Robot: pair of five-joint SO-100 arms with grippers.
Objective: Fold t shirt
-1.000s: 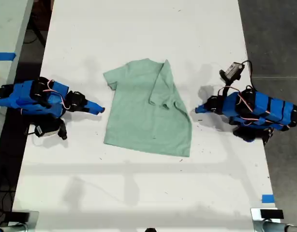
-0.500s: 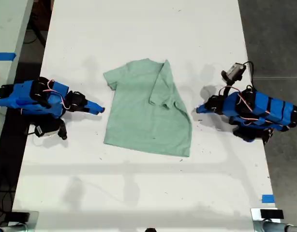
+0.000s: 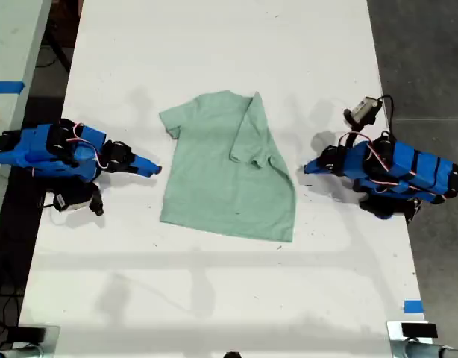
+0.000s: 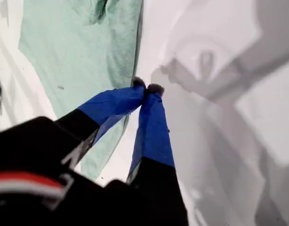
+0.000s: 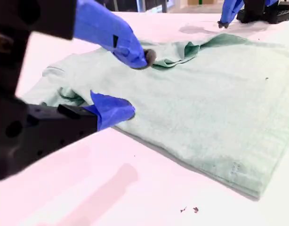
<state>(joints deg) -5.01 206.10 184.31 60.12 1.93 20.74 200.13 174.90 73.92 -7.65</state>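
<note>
**On the white table: one shirt, two arms**

Across one white table [image 3: 214, 45] lies one pale green t shirt [image 3: 225, 175], midway between two blue arms, one sleeve folded inward. Beside its edge my first gripper [image 4: 147, 88] has tips pressed together, holding nothing. My second gripper [image 5: 132, 84] stands spread, empty.

White table [image 3: 214, 298] over dark grey, possibly carpeted floor [image 3: 427, 60].

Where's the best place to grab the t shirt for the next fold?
Take the flat, unfolded sleeve of the t shirt, coming in from the exterior view's left with my second gripper, open beside that edge. The other sleeve already lies folded over.
</note>
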